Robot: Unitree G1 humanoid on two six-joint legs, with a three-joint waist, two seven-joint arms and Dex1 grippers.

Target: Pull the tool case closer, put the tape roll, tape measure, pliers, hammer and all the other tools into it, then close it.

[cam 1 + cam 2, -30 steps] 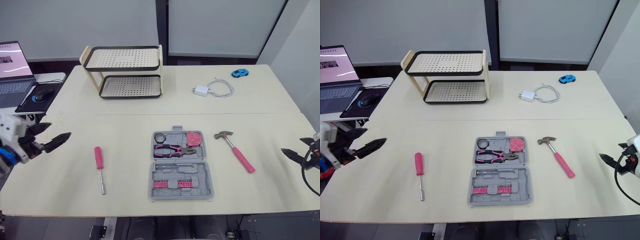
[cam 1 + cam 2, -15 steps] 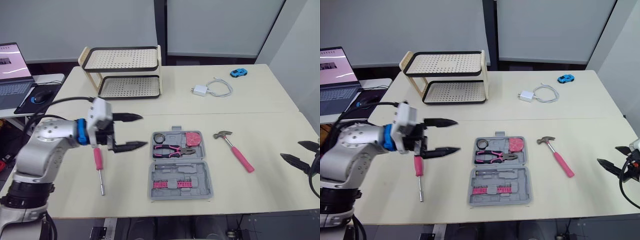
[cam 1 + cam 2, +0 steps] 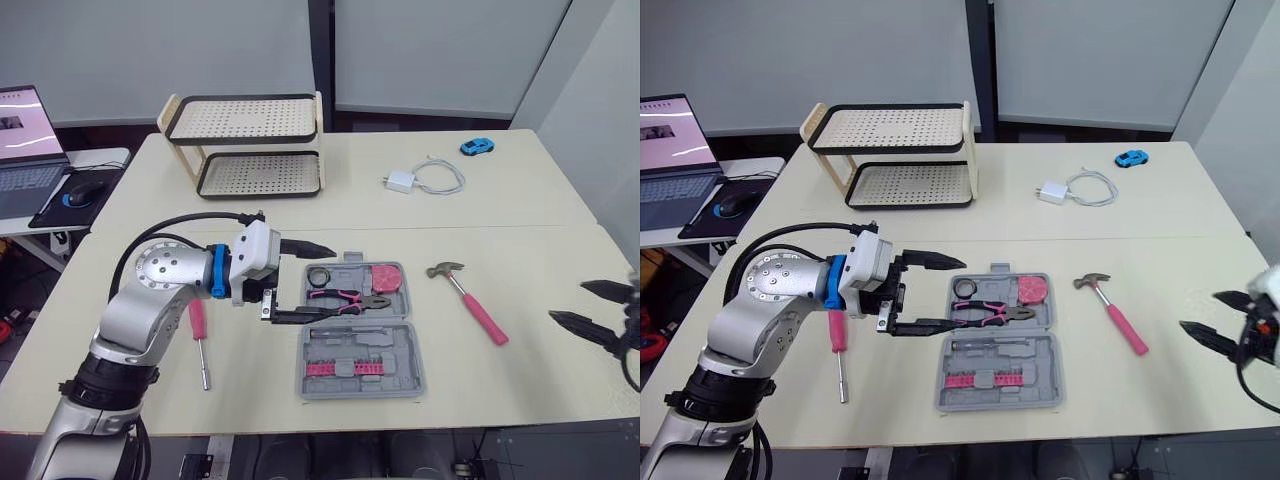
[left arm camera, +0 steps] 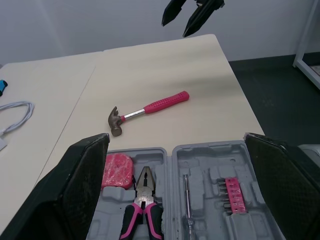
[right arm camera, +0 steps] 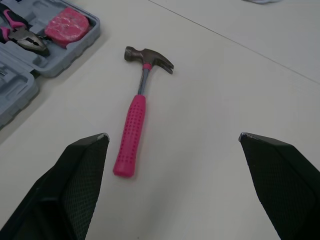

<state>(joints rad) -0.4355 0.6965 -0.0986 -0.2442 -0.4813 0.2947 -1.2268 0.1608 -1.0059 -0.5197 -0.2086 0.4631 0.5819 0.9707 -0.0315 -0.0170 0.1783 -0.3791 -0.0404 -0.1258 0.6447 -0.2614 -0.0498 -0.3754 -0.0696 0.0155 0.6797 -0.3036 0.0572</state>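
Head view: the left end effector [image 3: 333, 281], fingers spread wide, hovers over the left edge of the open tool case [image 3: 408, 372] on the surface [image 3: 530, 380]. The right end effector [image 3: 570, 301] is also wide and well apart from the case.
Left wrist view: pliers [image 4: 145, 210] lie inside the case.
Right wrist view: the hammer [image 5: 134, 137] rests on the surface beside the case.

two-tier perforated rack [image 3: 245, 117], white charger [image 3: 401, 181], blue toy car [image 3: 478, 146], open laptop [image 3: 25, 140], black mouse [image 3: 78, 195], pale table [image 3: 520, 215]
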